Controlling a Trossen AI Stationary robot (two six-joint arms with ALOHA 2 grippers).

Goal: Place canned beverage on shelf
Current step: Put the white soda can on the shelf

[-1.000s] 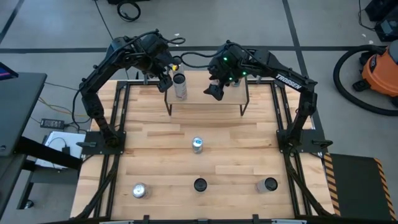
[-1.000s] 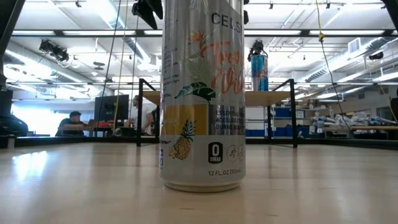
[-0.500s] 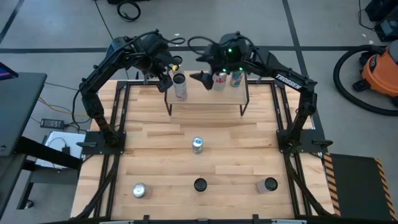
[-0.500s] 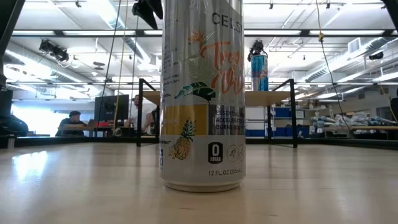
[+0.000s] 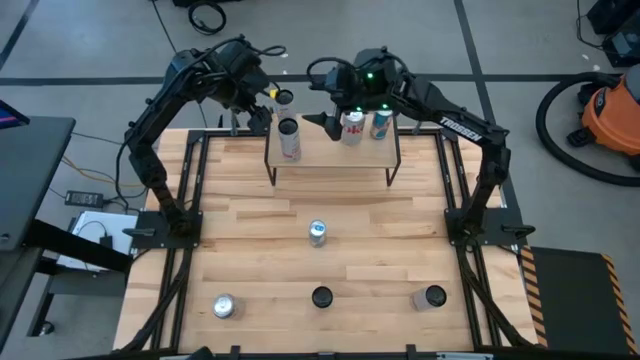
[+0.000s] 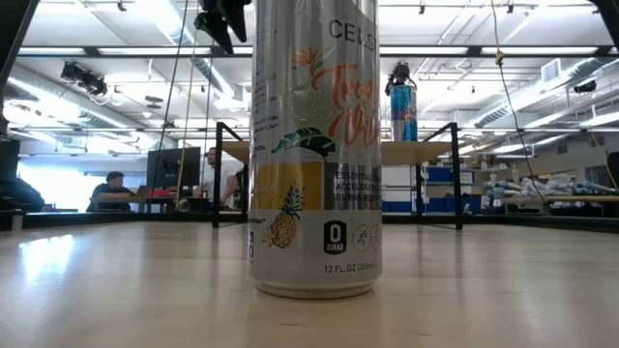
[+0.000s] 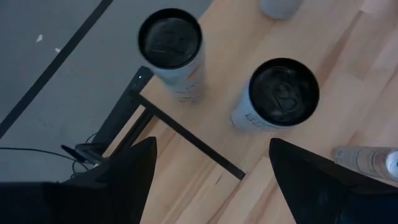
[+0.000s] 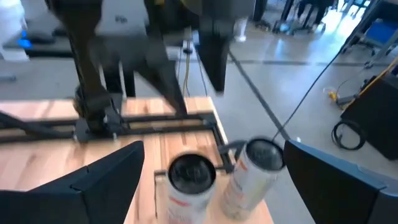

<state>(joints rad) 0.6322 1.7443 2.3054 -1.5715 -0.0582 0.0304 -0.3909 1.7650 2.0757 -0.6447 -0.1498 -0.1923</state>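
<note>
The right end effector point(image 5: 318, 119) had just backed away wide open and empty, leaving its can point(image 5: 352, 127) standing on the shelf point(image 5: 330, 152), while the left end effector point(image 5: 268, 108), open too, hovered beside another can point(image 5: 290, 139), so four cans waited on the worktop point(image 5: 250, 240).

Grey floor point(image 5: 90, 40); orange vacuum point(image 5: 612, 112); ceiling lights point(image 6: 542, 19)

Looking down between two dark fingers point(image 7: 127, 171) spread wide, gripping nothing. Seeing two upright cans: one point(image 7: 171, 50) standing at the corner of the shelf point(image 7: 348, 68) above a black leg point(image 7: 189, 140), another point(image 7: 277, 96) near it on the plank. Glimpsing a third can point(image 7: 367, 160) lower down.
</note>
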